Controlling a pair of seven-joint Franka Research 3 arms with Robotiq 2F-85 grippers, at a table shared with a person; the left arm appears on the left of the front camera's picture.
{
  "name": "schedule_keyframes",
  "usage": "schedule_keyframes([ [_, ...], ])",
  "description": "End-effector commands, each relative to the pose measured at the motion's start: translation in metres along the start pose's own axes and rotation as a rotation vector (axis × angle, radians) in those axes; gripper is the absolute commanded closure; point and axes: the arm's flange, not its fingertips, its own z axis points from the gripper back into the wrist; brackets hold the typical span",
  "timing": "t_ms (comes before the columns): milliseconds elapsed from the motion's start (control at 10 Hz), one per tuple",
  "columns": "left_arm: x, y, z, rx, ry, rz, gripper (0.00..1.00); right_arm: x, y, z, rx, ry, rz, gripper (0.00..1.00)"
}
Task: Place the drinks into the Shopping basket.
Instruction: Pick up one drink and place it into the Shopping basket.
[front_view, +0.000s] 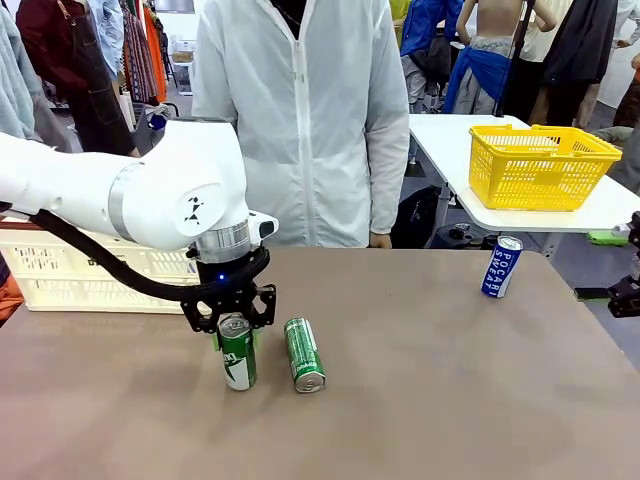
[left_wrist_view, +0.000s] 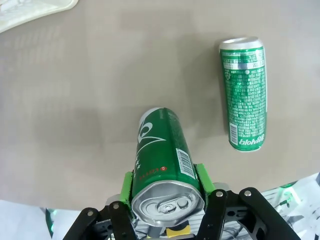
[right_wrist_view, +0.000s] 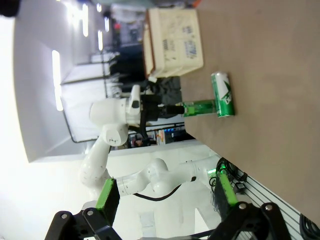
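The left gripper (front_view: 234, 320) (left_wrist_view: 165, 192) clamps an upright green can (front_view: 238, 356) (left_wrist_view: 161, 150) just under its silver top, a green pad pressed to either side of it. The can is toward the near-left part of the table (front_view: 430, 390). Whether its base has left the surface is hard to judge from these angles. A second green can (front_view: 304, 354) (left_wrist_view: 245, 95) lies on its side just beside the first, apart from it. A blue can (front_view: 501, 266) stands alone near the far right corner.

The Shopping basket (front_view: 70, 268) (right_wrist_view: 175, 37), cream with a dark rim, sits at the far left corner behind the left arm. The right gripper (right_wrist_view: 167, 197) hangs off the table's right edge with its fingers spread wide and nothing between them. A person in a white coat (front_view: 300, 120) waits at the far edge, and a yellow mesh basket (front_view: 540, 165) rests on another table behind.

The cans look thin-walled and smooth, so they are probably light, a little slippery and easily dented. A moderate squeeze across the round body below the rim seems the safest hold. The lying can would likely roll if nudged.

The blue can reads "POCARI SWEAT" in white. The held can shows a white swirl and a barcode. The fine print on the fallen can and the lettering on the basket's side are too small or blurred to read.
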Motion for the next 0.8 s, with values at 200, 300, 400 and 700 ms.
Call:
schedule_keyframes([
  [200, 0.003, 0.002, 0.003, 0.011, 0.005, 0.011, 1.00, 0.001, 0.003, 0.000, 0.016, -0.005, 0.009, 0.00],
  [300, 0.002, 0.008, 0.010, 0.002, 0.009, 0.003, 1.00, 0.001, 0.003, 0.000, 0.016, -0.005, 0.009, 0.00],
  [400, 0.002, 0.023, 0.033, -0.031, 0.002, -0.026, 1.00, 0.001, 0.003, 0.000, 0.016, -0.005, 0.009, 0.00],
  [700, 0.002, 0.087, 0.149, -0.061, -0.045, -0.196, 1.00, 0.001, 0.003, 0.000, 0.016, -0.005, 0.009, 0.00],
])
